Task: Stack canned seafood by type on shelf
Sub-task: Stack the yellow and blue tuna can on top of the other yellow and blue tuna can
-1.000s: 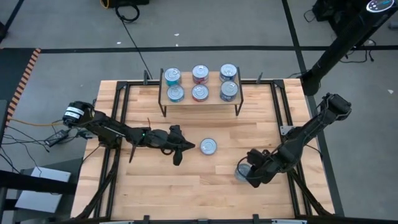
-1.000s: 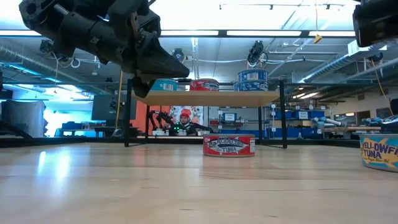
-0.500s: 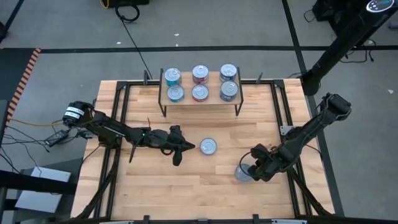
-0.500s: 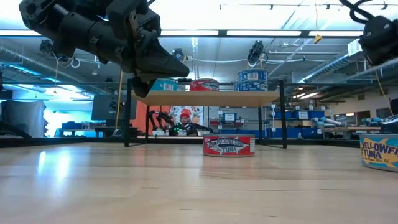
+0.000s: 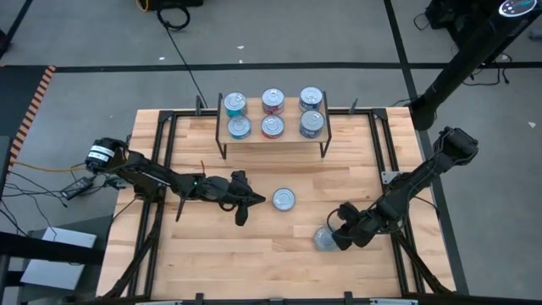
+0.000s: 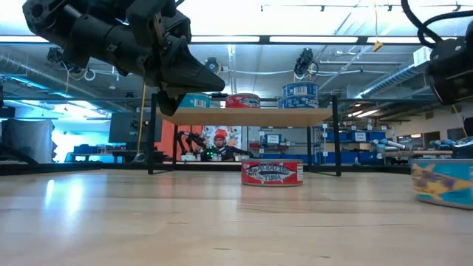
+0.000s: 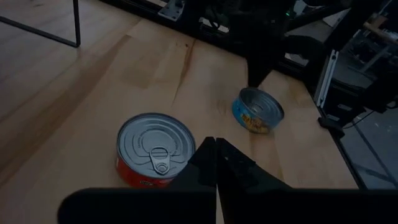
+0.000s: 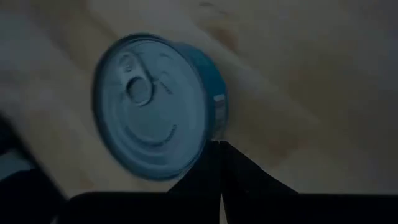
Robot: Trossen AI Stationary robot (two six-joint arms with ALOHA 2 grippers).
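Looking down from the high view, I see the small raised rack with a light plank top and thin black legs (image 5: 273,127) at the upper centre of the frame, carrying six short round silver-topped tins (image 5: 273,113) in three columns: blue-labelled on the left, red in the middle, dark blue on the right. On the light wooden counter (image 5: 212,254) below it, a red-labelled round tin (image 5: 283,199) sits at centre frame. My left gripper (image 5: 262,200) hovers just left of that tin, its fingers (image 7: 233,163) pressed together and holding nothing. Toward the lower right of the frame, a blue-labelled round tin (image 5: 325,239) lies on the counter with my right gripper (image 5: 336,237) right against its right side; those fingers (image 8: 211,163) are closed too, tips meeting at the tin's edge, not gripping it. In the low view that blue tin (image 6: 442,183) sits at the right edge.
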